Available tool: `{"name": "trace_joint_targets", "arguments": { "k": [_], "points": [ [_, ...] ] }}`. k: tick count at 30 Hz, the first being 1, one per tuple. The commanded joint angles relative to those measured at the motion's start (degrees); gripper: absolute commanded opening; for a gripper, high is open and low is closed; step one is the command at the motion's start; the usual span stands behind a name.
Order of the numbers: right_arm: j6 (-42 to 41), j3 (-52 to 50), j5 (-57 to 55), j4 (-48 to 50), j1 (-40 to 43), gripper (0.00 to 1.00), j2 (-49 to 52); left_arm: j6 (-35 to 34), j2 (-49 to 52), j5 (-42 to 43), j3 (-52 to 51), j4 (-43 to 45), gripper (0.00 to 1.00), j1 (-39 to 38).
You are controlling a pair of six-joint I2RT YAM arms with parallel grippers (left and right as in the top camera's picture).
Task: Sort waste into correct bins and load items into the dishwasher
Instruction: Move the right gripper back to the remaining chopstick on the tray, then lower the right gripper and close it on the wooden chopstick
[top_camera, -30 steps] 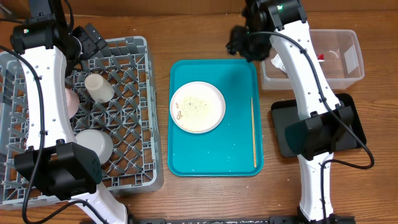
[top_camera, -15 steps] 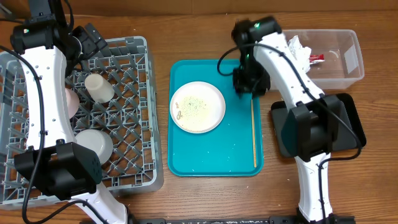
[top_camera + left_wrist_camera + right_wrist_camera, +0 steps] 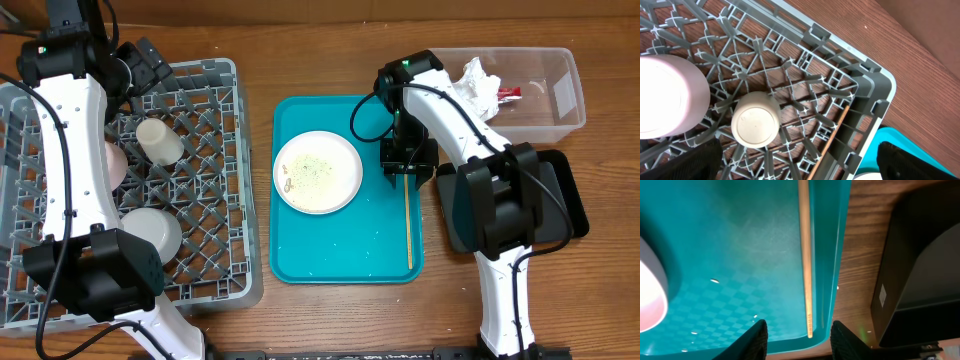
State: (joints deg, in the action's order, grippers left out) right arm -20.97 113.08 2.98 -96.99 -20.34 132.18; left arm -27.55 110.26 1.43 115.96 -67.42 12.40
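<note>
My right gripper hangs open low over the right edge of the teal tray. Its fingers stand either side of the far end of a wooden chopstick without touching it. A white plate with pale crumbs lies on the tray's left. The napkin and red wrapper lie in the clear tub. My left gripper is wide open above the grey dish rack. The rack holds an upturned cup, a pinkish bowl, another bowl and a chopstick.
The black tray sits on the wood just right of the teal tray, partly under my right arm in the overhead view. A few crumbs dot the teal tray's floor.
My right gripper has swung from the clear tub's left end down to the chopstick on the teal tray. The napkin now lies uncovered in the tub. The left arm is still.
</note>
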Motion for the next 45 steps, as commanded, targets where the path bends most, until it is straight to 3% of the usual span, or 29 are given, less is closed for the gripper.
{"name": "trace_joint_targets", "arguments": {
  "k": [1,6,10,21,45],
  "points": [
    [-0.4,-2.2,0.3,0.6,0.0,0.43,-0.4,-1.0,0.1,-0.5,0.3,0.2,1.0,-0.2],
    [-0.3,-5.2,1.0,3.0,0.0,0.42,-0.4,-1.0,0.1,-0.5,0.3,0.2,1.0,-0.2],
    [-0.2,-7.0,1.1,7.3,0.0,0.31,-0.4,-1.0,0.1,-0.5,0.3,0.2,1.0,-0.2],
    [0.9,-7.0,-5.3,9.5,0.2,0.35,-0.4,-1.0,0.1,-0.5,0.3,0.2,1.0,-0.2],
    [1.5,-12.0,-4.2,15.9,0.2,0.33,-0.4,-1.0,0.1,-0.5,0.3,0.2,1.0,-0.2]
  ]
}}
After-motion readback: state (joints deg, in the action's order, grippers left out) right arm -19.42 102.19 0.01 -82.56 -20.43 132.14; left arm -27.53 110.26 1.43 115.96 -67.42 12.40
